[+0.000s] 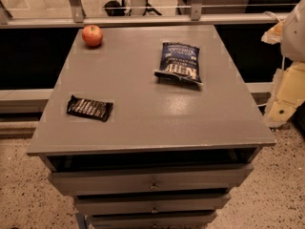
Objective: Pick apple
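Note:
The apple (92, 35) is small, round and red-orange, and sits at the far left corner of the grey cabinet top (143, 113). My gripper (282, 99) shows as a pale cream shape at the right edge of the view. It hangs beside the cabinet's right side, far from the apple and well above the height of the top. It holds nothing that I can see.
A blue snack bag (179, 62) lies at the far right of the top. A dark wrapped bar (89, 108) lies at the near left. The cabinet has several drawers (152, 180) in front. A metal rail (143, 20) runs behind it. The speckled floor lies below.

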Robot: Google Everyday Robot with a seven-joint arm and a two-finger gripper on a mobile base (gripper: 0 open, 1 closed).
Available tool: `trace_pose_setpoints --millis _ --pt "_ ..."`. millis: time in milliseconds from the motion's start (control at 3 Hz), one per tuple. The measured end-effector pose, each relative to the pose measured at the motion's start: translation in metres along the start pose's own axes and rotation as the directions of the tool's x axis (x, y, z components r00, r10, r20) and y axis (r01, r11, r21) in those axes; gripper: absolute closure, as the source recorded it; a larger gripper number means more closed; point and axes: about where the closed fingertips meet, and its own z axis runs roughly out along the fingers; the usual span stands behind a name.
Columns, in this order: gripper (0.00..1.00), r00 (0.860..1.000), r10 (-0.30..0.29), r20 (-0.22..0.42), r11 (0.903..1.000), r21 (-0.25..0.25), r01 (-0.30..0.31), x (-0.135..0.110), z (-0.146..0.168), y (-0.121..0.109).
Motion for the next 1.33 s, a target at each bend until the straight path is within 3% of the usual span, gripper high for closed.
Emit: trace_pose_setpoints --millis 333,667,1000,1333 --pt "0.0 1.0 0.0 0.0 1.0 0.0 0.0 0.0 0.0 0.0" --pt "0.0 0.996 0.0 0.09 0.9995 -0.033 0.003 -0.033 0.024 -0.005" --pt "0.0 0.968 0.015 0.251 0.9977 -0.068 0.002 -0.117 0.07 -0.031" --pt "0.0 0.94 0.033 0.34 0.9974 -0.071 -0.009 -0.167 0.091 -0.051"
